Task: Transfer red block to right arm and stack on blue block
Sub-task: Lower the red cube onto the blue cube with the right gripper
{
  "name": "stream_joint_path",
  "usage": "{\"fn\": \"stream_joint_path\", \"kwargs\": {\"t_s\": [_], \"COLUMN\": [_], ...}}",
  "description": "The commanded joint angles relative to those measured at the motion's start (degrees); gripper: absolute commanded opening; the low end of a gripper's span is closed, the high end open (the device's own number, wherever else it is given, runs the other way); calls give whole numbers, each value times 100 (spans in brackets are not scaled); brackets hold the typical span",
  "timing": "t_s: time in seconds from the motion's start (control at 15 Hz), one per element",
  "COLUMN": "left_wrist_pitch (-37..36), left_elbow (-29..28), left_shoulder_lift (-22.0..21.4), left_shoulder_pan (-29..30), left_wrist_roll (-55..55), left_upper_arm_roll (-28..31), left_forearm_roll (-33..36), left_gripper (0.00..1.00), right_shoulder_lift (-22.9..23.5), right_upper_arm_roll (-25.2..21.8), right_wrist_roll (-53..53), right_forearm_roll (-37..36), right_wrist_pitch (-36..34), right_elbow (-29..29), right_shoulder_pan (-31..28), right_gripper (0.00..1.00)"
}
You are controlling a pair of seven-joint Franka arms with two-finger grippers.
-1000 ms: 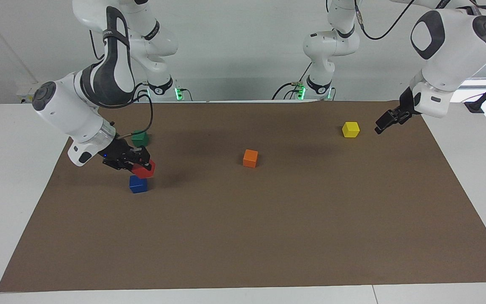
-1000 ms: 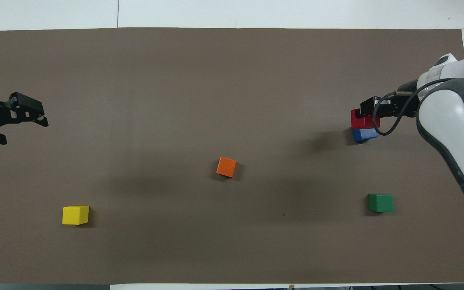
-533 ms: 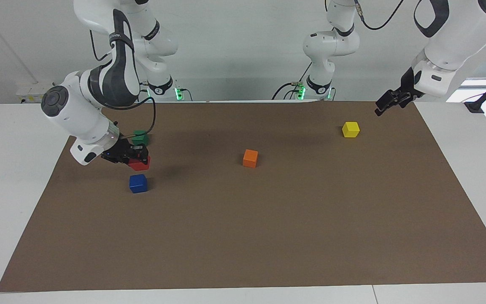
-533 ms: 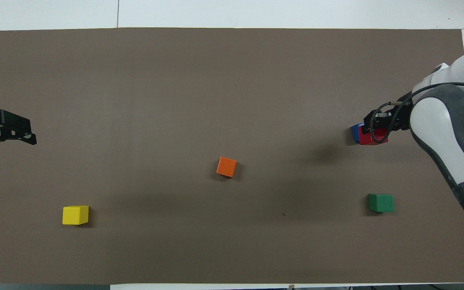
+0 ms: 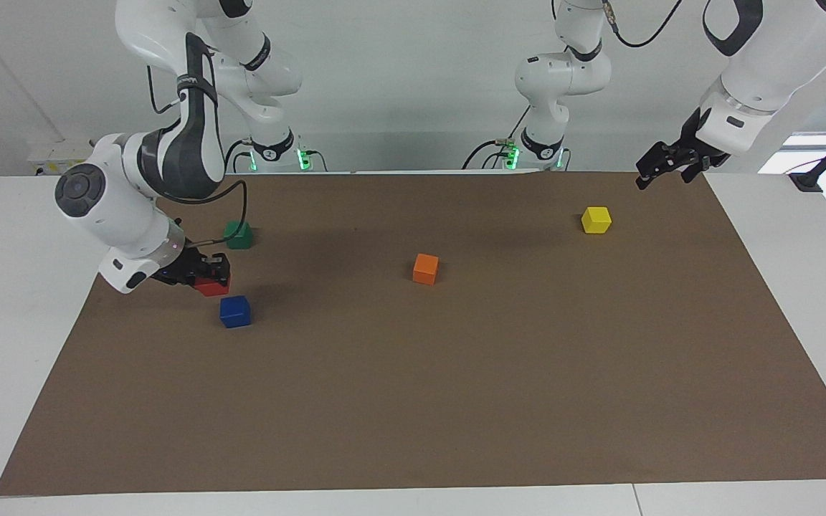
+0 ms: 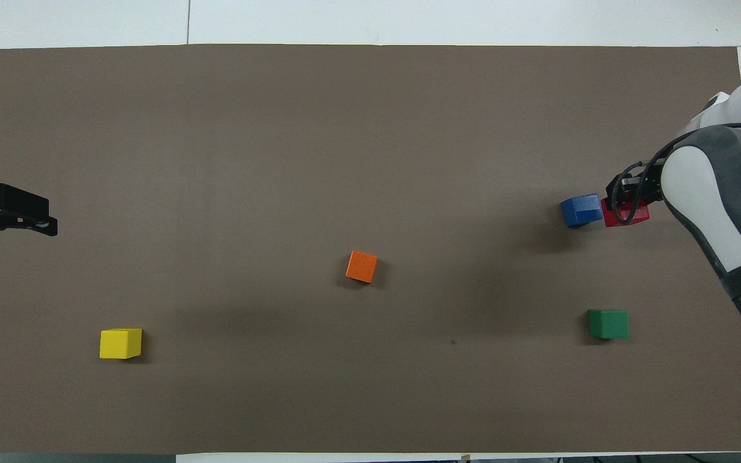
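A white tabletop [image 5: 26,301] carries a large brown paper mat [image 5: 456,373], seen from a high camera facing two white jointed robot arms.

At the right arm's end of the mat, the right arm [image 5: 133,186] bends down low. Its black two-finger gripper [image 5: 209,276] is closed around a small plain bright-red cube, the red block [image 5: 213,287]. This block is held well above the mat, close beside a small plain dark-blue cube, the blue block [image 5: 235,311], and toward the right arm's edge of the mat from it. The two cubes are apart; the red one is not on top of the blue one. In the overhead view the red block [image 6: 626,214] sits level with the blue block [image 6: 581,211], partly covered by the right gripper [image 6: 628,193].

A small green cube [image 5: 239,234] rests on the mat nearer to the robots than the blue block.

A small orange cube [image 5: 425,269] lies near the middle of the mat.

A small yellow cube [image 5: 596,219] lies toward the left arm's end.

The left arm [image 5: 757,79] waits, raised, with its black gripper [image 5: 660,168] in the air over the mat's edge at its own end. Its fingers stand spread apart and hold nothing; the overhead view shows the left gripper [image 6: 4,215] at the mat's edge.
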Motion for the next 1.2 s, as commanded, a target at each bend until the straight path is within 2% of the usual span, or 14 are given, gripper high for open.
{"fn": "stream_joint_path", "kwargs": {"t_s": [0.0, 0.2, 0.53, 0.73, 1.13], "left_wrist_pitch": [122, 140, 131, 87, -282], "left_elbow": [201, 422, 387, 213, 212], "left_shoulder_lift": [140, 185, 194, 107, 115], "left_shoulder_pan": [-92, -250, -206, -215, -224], "left_wrist_roll": [110, 163, 400, 409, 374], "left_upper_arm_roll": [4, -58, -75, -67, -40], "left_forearm_roll": [84, 460, 374, 356, 391], "left_gripper": [100, 100, 100, 100, 100], "right_shoulder_lift": [161, 240, 355, 372, 425], "right_upper_arm_roll": [62, 62, 79, 80, 79], "right_wrist_roll": [-137, -146, -137, -128, -84], "right_forearm_roll": [-200, -200, -147, -164, -164], "right_wrist_pitch": [97, 238, 274, 431, 730], "right_elbow": [205, 222, 381, 302, 47], "right_shoulder_pan": [-24, 63, 81, 195, 318], "right_gripper": [0, 0, 0, 0, 0]}}
